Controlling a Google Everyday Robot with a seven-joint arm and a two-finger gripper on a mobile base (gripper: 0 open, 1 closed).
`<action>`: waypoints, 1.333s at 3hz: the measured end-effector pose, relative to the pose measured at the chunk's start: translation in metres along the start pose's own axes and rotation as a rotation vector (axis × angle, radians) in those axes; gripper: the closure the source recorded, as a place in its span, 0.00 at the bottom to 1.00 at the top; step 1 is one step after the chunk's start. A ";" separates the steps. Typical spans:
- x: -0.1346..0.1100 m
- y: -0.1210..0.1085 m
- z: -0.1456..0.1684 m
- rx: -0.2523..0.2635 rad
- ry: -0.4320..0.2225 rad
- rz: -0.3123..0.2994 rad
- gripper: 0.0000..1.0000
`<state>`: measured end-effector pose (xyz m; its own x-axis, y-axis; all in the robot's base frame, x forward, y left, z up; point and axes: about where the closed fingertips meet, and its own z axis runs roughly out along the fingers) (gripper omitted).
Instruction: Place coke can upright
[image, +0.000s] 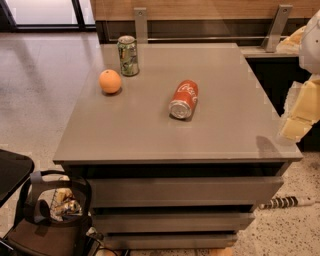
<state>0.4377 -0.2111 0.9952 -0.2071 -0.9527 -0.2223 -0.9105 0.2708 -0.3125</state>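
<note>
The coke can (184, 99) is red with white script and lies on its side near the middle of the grey table (150, 135). Its silver end faces the front edge. My gripper (296, 125) is at the right edge of the view, beside the table's right front corner. It is blurred and pale, well to the right of the can and apart from it. Nothing shows in it.
An orange (110, 81) sits at the back left of the table. A green-and-white can (128, 55) stands upright just behind it. A wall and metal brackets (140, 24) run behind the table. A black chair and a bag (50, 210) stand on the floor at front left.
</note>
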 end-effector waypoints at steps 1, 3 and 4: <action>0.000 0.000 0.000 0.000 0.000 0.000 0.00; -0.005 -0.042 0.005 0.010 -0.096 0.156 0.00; -0.021 -0.063 0.012 0.026 -0.202 0.325 0.00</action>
<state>0.5042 -0.2063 1.0090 -0.4064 -0.7712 -0.4900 -0.7990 0.5601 -0.2189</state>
